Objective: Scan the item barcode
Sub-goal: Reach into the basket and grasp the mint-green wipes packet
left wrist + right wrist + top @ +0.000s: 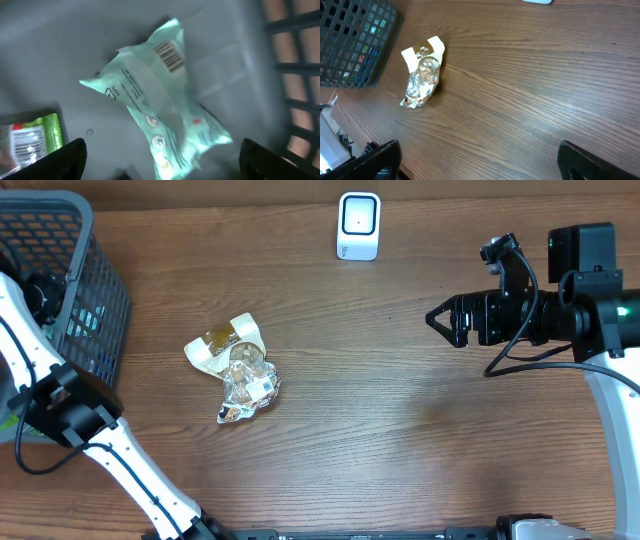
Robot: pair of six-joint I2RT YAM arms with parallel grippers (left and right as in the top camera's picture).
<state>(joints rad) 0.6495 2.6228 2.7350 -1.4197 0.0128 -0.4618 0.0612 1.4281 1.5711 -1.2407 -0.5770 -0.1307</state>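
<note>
Mint-green packet (165, 105) lies barcode-up on the basket (100, 290) floor. My left tool (162, 162) hangs released over it, right tool (480, 162) released too. Pickup step, I judge: next, drop and pinch it.

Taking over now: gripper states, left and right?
Left gripper: open, holding nothing, over the mint-green packet in the basket.
Right gripper: open, empty.

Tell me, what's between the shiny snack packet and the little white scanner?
Nothing, just bare wooden table between the snack packet and the white scanner; the overhead view shows it.
</note>
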